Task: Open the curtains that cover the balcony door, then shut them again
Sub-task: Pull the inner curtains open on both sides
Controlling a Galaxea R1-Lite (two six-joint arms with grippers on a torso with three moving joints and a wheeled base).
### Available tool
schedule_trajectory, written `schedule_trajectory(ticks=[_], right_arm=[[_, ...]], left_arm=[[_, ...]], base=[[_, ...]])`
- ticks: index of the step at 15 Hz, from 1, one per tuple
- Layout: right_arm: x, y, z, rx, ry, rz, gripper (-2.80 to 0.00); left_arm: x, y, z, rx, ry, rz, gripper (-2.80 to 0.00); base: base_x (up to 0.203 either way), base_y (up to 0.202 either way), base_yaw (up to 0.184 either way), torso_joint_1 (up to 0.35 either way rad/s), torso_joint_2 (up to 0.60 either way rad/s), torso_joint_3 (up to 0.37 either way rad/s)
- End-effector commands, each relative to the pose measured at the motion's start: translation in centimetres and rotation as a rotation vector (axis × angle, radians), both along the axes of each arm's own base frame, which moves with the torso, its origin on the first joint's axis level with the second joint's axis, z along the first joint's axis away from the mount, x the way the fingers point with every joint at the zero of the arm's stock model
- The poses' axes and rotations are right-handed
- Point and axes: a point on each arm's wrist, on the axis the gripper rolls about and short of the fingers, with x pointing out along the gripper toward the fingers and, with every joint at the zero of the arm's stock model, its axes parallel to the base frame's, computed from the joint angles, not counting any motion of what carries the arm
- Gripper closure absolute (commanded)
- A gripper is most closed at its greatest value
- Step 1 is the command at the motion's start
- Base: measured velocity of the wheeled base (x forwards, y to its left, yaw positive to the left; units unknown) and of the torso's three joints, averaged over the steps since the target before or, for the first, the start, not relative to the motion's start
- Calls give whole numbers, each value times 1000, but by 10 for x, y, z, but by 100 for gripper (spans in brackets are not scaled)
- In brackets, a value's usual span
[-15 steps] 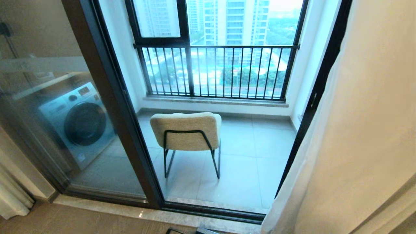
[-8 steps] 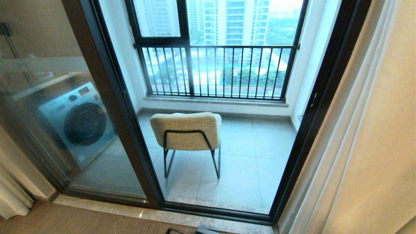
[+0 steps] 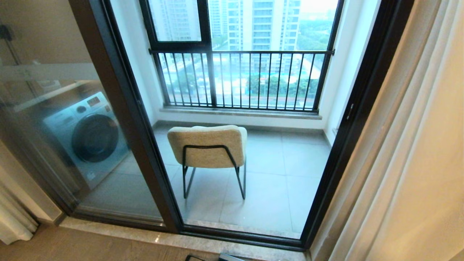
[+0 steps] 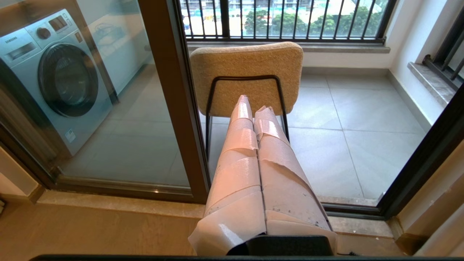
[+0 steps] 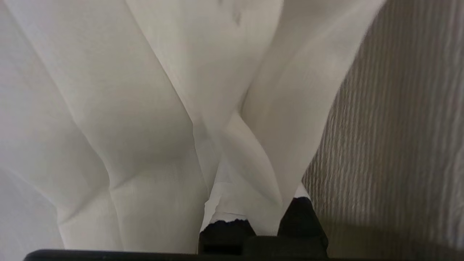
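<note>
The curtains (image 3: 409, 152) hang bunched at 3 o'clock in the head view, drawn clear of the door (image 3: 119, 119), so its glass and dark frame stand uncovered. A second bundle of fabric (image 3: 12, 221) shows at 8 o'clock. Through the glass sit a chair (image 3: 207, 146) at centre, a washer (image 3: 87, 136) at 9 o'clock and a railing (image 3: 241, 79) at 12 o'clock.

Judging by this, the opening half looks done or nearly so; the closing half is all left to do.

The right claw (image 5: 253, 203) is out of the head view. Its wrist view shows it buried in white sheer (image 5: 152, 108), the fingers pinched together on a fold of that cloth, with ribbed beige fabric (image 5: 391, 127) just beside it. The left claw (image 4: 253, 105) is parked low, fingers pressed together on nothing, pointing at the chair.

Much is hidden. The curtain rail and the top of the drapes lie beyond 12 o'clock, out of frame. The right arm cannot be seen against the drapes, so where along their height it grips is unclear. The hems at 4 o'clock are cut off. How much cloth sits between the right fingers is hard to make out.
</note>
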Motion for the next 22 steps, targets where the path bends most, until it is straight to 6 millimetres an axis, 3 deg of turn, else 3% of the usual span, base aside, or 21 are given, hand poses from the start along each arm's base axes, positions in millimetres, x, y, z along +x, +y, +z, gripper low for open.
schedule_trajectory(ticks=[1, 6, 15, 20, 22], right_arm=[[-3, 7, 8, -24, -11, 1, 0], [-22, 0, 10, -25, -12, -53, 0], [-78, -20, 13, 2, 2, -209, 0], [-83, -21, 13, 2, 3, -224, 0], [-85, -12, 20, -14, 1, -214, 0]], left_arm=[[0, 0, 0, 0, -1, 0, 0], [0, 0, 0, 0, -1, 0, 0], [0, 0, 0, 0, -1, 0, 0], [0, 0, 0, 0, -1, 0, 0], [0, 0, 0, 0, -1, 0, 0]], base=[[0, 0, 0, 0, 0, 0], [0, 0, 0, 0, 0, 0], [0, 0, 0, 0, 0, 0], [0, 0, 0, 0, 0, 0], [0, 0, 0, 0, 0, 0]])
